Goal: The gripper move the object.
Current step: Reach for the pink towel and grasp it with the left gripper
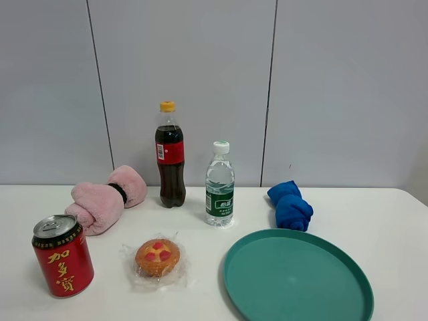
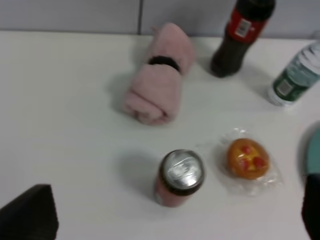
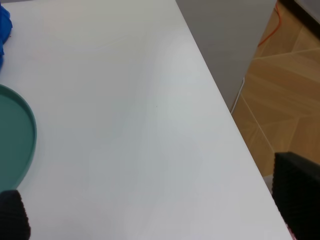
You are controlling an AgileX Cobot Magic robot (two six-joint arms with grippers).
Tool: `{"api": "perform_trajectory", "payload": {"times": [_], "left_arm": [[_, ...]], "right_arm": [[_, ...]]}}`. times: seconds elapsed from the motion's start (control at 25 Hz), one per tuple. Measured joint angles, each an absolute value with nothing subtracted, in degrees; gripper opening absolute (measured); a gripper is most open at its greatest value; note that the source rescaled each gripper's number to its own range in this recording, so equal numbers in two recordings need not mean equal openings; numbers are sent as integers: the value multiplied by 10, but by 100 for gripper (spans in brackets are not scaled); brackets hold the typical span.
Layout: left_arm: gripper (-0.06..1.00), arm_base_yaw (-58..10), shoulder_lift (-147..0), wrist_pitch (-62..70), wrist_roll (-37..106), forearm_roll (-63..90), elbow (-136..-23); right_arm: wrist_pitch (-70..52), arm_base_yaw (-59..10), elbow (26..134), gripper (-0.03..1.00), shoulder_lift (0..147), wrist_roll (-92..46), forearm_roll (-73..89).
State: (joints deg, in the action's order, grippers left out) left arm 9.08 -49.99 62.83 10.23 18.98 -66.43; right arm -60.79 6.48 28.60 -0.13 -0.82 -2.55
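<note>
The pink rolled towel (image 1: 105,198) with a black band lies at the back left of the white table, behind the red can (image 1: 63,255). It also shows in the left wrist view (image 2: 157,75), lying beyond the can (image 2: 180,175). My left gripper (image 2: 170,225) is open and empty, well short of the towel, with only its dark fingertips (image 2: 30,215) showing. My right gripper (image 3: 155,210) is open and empty over the table's right side, near its edge. Neither gripper shows in the exterior high view.
A cola bottle (image 1: 170,155) and a water bottle (image 1: 219,185) stand at the back middle. A wrapped orange pastry (image 1: 157,257) lies beside the can. A blue rolled cloth (image 1: 289,206) lies behind a green round tray (image 1: 297,277). The table's right edge (image 3: 235,125) drops to a wooden floor.
</note>
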Motion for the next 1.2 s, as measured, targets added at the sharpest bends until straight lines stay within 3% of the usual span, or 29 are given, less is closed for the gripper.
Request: {"api": "perform_trajectory", "payload": {"times": [0.84,1.2], "left_arm": [[100,90,-784,469,302,328,-668],[100,36,-860,434,325,308,-668]], "right_arm": [[-608,65,286,100,-1,-8,-26],[-608,65,286,100,-1,-8,-26]]}}
